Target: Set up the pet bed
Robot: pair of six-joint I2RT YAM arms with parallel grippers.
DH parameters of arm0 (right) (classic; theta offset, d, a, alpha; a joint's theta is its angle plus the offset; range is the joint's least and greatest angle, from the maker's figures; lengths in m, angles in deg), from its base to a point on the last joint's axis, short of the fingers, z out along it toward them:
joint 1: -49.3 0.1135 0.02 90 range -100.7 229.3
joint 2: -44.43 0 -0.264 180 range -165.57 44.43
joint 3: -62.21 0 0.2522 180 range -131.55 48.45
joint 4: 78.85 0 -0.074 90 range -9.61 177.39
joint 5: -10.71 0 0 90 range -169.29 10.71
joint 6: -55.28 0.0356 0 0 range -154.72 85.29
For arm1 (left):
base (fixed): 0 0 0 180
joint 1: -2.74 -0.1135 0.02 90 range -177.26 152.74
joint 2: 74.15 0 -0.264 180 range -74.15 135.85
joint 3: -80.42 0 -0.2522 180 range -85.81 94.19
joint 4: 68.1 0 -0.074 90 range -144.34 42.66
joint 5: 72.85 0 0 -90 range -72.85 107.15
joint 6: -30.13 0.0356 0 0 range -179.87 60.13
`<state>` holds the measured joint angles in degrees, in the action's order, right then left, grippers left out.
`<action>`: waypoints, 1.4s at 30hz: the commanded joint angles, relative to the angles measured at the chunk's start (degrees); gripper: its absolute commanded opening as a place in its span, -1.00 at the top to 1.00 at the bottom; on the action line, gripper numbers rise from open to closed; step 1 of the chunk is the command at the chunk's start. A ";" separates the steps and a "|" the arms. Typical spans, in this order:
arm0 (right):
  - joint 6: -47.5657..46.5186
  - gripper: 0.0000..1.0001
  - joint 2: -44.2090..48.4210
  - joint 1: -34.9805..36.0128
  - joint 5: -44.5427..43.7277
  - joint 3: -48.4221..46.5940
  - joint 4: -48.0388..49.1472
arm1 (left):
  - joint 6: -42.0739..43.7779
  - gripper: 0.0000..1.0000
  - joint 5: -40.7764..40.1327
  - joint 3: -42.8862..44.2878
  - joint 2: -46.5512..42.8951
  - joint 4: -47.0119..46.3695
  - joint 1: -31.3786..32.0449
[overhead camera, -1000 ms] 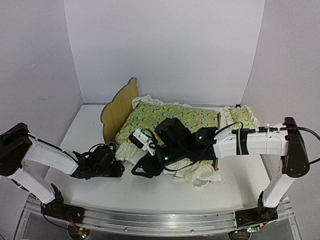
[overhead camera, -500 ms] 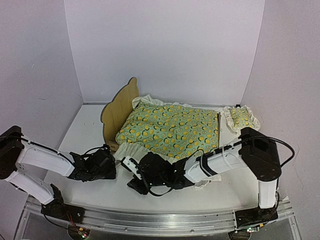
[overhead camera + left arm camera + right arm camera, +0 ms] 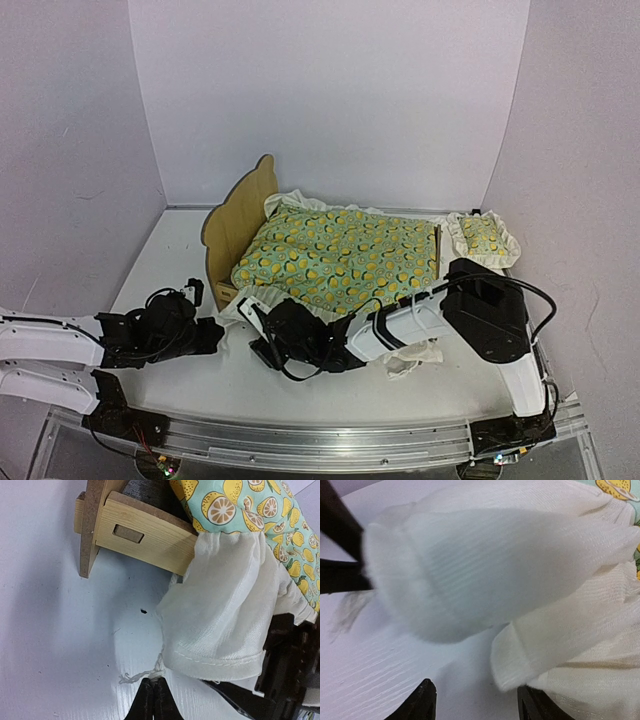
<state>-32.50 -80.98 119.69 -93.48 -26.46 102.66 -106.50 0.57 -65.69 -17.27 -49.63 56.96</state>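
Left gripper [image 3: 153, 682] is hovering low over the white table [image 3: 170, 260] with its two fingers pressed together, the tips right at a loose thread [image 3: 137, 676] trailing off the blanket's white ruffle [image 3: 225, 615]; whether that thread is actually pinched, I cannot tell. The pet bed [image 3: 238, 220] is lying just ahead of those fingertips: its near head-end corner is up and to the left of them, and the plywood side rail [image 3: 145, 537] is running off to the right under the cloth. The right gripper [image 3: 476, 696] is coming in from the other side, fingers spread apart and hovering close over the table, with the ruffle hem bunching just ahead of the gap and nothing between the fingers. In the left wrist view its dark body is showing just to the right of the left fingertips, under the ruffle. Inside the frame the dark grey mattress pad [image 3: 145, 490] is peeking out at the head corner, and the lemon-print blanket [image 3: 345, 255] is lying over it, spilling past the near rail. The bed's long axis is running crosswise ahead of both grippers, with the curved headboard standing upright at the left end and the foot pointing right. A small matching ruffled pillow [image 3: 480, 235] is resting on the table beyond the foot, well apart from both grippers.
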 commanded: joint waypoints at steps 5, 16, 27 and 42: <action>-1.08 -0.13 -6.49 -1.57 -10.11 -7.66 4.41 | -0.11 1.00 2.38 2.59 -1.53 2.34 0.01; 3.26 0.93 -6.11 -1.84 -4.78 -5.31 12.59 | 0.02 1.00 2.87 1.77 -4.29 2.85 0.03; 26.63 1.00 7.04 -3.96 24.12 -0.28 6.25 | 2.80 1.00 4.68 3.25 -1.71 2.04 0.01; 40.69 1.00 5.31 -6.22 31.93 -2.65 19.28 | 3.13 1.00 6.32 1.90 1.21 1.43 0.01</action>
<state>2.15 -76.01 114.05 -63.23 -26.79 111.68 -104.49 6.65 -65.19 -17.84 -46.83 56.96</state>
